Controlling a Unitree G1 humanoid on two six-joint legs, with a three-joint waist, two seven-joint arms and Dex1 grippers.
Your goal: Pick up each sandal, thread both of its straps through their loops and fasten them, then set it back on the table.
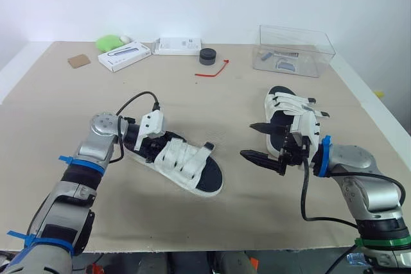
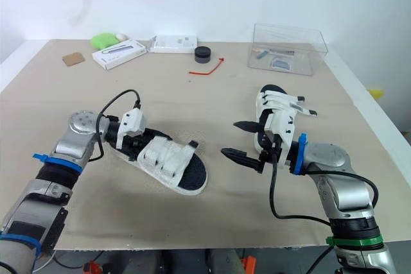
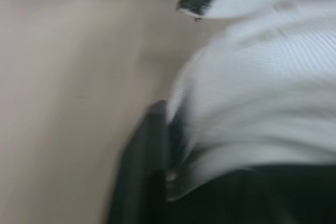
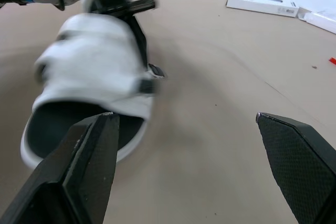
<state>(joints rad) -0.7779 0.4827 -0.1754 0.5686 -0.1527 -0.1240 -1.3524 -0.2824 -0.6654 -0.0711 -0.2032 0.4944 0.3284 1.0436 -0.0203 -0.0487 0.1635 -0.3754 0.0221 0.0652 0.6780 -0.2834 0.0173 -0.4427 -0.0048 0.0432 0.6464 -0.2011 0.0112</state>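
Sandals: where do they lie? (student)

Only the right one rests on the table (image 1: 51, 113). The left sandal (image 1: 186, 163) is held at an angle near the middle, sole down, with its straps arched over the footbed. The right sandal (image 1: 287, 108) lies well apart from it, on the side of the clear box (image 1: 295, 49). (tutor)

And the grippers? (student)

The left gripper (image 1: 142, 145) is at the heel end of the left sandal, touching it. It is clamped there. The right gripper (image 1: 260, 143) is released. Its two black fingers (image 4: 84, 166) are spread wide with nothing between them and point toward the left sandal. It sits just beside the right sandal's near end. (tutor)

What lies along the far edge? (student)

A long white box (image 1: 125, 56), a flat white box (image 1: 178, 45), a black puck (image 1: 207, 56), a red tie (image 1: 214, 70), a green lump (image 1: 109, 43) and a brown square (image 1: 79, 61). (tutor)
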